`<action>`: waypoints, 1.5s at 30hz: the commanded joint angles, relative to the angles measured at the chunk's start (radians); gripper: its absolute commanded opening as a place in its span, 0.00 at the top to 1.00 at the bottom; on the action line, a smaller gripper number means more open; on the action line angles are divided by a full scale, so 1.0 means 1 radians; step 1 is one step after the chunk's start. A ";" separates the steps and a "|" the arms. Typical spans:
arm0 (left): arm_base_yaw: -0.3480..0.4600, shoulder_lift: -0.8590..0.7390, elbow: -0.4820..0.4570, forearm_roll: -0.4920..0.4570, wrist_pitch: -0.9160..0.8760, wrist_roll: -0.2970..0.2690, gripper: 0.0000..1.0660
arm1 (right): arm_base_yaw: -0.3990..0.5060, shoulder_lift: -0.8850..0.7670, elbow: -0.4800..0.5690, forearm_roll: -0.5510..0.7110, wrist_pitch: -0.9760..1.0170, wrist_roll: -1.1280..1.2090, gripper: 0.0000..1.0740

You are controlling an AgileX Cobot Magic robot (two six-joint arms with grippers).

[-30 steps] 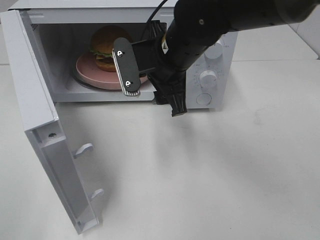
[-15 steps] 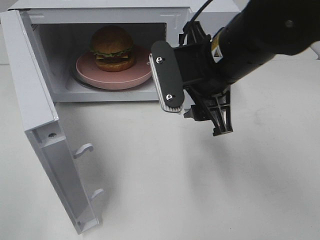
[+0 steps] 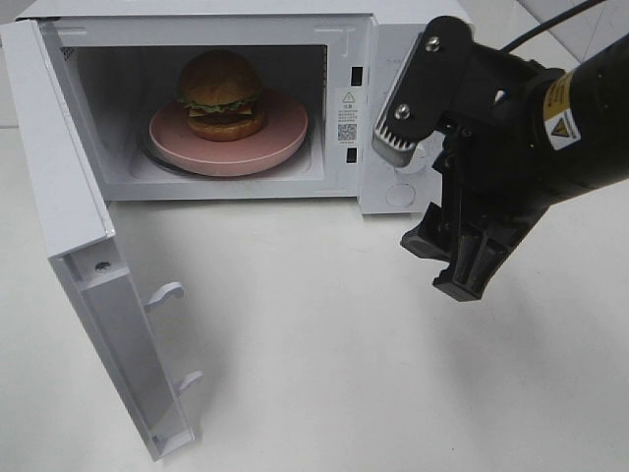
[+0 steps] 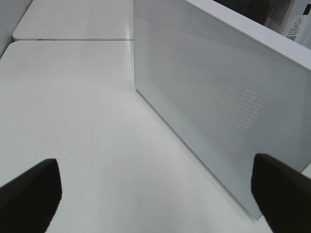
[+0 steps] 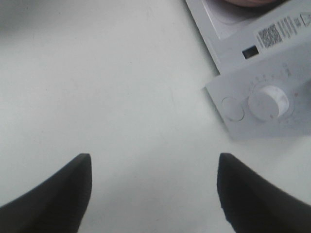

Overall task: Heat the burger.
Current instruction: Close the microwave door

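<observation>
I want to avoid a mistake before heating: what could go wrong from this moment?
The microwave door stands wide open; swinging shut, its free edge might hit the right hand, which hangs open before the control panel. A hard slam could shake the burger on its pink plate. The hand could also bump a knob.

The desk (image 3: pixel 334 354) is white and smooth. A big white microwave (image 3: pixel 346 59) stands right on it, near the back. Its door (image 3: pixel 69 197) is swung wide open on the left side. A soft grey shadow lies on the desk in front.
</observation>
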 commanded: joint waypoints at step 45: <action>0.000 -0.018 0.007 0.003 -0.008 0.000 0.08 | -0.151 -0.885 0.210 0.003 0.606 0.406 0.35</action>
